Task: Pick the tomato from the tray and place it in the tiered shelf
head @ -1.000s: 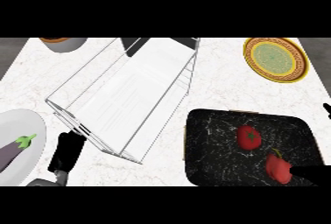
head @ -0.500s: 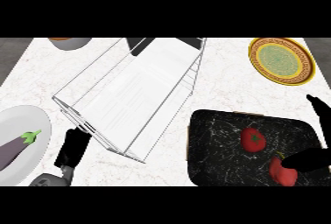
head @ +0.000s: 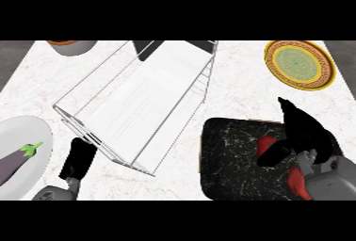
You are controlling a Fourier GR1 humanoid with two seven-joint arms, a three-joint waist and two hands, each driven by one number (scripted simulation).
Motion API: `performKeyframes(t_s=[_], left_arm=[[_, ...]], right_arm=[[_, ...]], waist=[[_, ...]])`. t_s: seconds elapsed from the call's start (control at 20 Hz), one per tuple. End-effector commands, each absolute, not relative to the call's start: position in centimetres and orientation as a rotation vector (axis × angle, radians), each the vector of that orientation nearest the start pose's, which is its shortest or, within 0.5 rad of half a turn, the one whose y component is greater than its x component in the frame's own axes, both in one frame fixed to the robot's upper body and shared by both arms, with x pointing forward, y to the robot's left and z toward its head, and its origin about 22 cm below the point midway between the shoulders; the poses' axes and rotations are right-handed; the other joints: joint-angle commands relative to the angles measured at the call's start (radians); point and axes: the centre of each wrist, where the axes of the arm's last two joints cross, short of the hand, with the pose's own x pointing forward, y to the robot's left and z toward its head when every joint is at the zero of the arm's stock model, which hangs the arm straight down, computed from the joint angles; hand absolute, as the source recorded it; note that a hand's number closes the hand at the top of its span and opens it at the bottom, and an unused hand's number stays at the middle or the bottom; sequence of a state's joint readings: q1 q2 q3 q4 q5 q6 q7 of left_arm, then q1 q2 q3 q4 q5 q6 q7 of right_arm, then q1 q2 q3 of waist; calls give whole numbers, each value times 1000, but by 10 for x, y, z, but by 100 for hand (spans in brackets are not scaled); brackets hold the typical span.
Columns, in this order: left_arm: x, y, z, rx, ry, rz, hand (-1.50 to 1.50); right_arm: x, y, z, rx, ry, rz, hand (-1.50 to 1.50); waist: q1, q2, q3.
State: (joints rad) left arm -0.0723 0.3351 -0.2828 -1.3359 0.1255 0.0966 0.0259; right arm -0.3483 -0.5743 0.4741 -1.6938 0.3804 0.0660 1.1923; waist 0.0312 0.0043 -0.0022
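Observation:
The red tomato lies on the black marbled tray at the lower right. My right hand hovers over the tray's right part, open, its fingers stretched toward the far edge. Its thumb reaches down beside the tomato and hides the tomato's right side. The clear wire tiered shelf stands slanted across the middle of the counter, left of the tray. My left hand rests open near the lower left, by the shelf's near corner.
A second red vegetable with a green stem lies on the tray under my right wrist. A white plate with a purple eggplant sits at the left edge. A yellow patterned plate is at the back right and a bowl at the back left.
My right hand has come in from the right edge and now lies over the tray with its thumb at the tomato. The left hand has hardly moved.

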Motion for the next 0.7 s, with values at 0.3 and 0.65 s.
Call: performKeyframes(t_s=[0.3, 0.65], left_arm=[[245, 258, -38, 113, -1299, -279, 0], [231, 266, -41, 123, -1316, -284, 0]], right_arm=[[292, -174, 89, -1011, -489, 700, -150], [284, -178, 80, -1054, -440, 739, -150]], waist=[[-26, -6, 0], [-29, -8, 1]])
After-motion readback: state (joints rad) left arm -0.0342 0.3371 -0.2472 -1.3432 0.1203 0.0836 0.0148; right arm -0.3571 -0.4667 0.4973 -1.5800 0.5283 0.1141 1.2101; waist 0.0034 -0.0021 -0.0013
